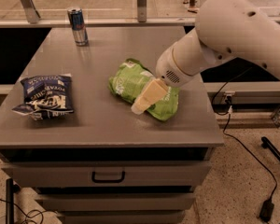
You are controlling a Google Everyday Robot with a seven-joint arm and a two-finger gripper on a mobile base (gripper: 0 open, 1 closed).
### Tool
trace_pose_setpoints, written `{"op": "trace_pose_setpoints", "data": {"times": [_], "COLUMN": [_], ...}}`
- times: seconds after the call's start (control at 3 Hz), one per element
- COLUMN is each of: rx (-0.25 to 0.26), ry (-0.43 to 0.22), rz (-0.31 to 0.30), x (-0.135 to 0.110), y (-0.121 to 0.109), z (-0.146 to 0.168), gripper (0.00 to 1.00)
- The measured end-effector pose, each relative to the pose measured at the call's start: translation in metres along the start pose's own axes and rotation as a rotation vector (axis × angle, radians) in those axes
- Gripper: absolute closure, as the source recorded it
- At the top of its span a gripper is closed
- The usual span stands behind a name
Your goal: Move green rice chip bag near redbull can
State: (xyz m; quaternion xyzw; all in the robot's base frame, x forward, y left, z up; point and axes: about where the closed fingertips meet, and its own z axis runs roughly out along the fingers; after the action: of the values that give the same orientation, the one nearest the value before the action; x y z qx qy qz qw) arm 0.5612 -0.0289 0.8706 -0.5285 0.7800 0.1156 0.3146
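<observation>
Green rice chip bag is lying on the table, well apart from the redbull can. The gripper is sitting over it (how firmly it is gripping cannot be told), so the glossy film is likely risking a slip.

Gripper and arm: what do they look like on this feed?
The arm is smooth, white and bulbous, with small dark dots on its big joint and a dark speckled round patch at the wrist. The gripper, over the green rice chip bag, is a cream, wedge-shaped piece. No cables show on the arm.
</observation>
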Motion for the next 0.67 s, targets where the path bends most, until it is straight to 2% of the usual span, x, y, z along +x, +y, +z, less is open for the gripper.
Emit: {"op": "trace_pose_setpoints", "data": {"times": [0.67], "rx": [-0.016], "ry": [0.031], "rz": [-0.014], "x": [0.0077], "y": [0.0004], "z": [0.0176], "gripper": [0.0]}}
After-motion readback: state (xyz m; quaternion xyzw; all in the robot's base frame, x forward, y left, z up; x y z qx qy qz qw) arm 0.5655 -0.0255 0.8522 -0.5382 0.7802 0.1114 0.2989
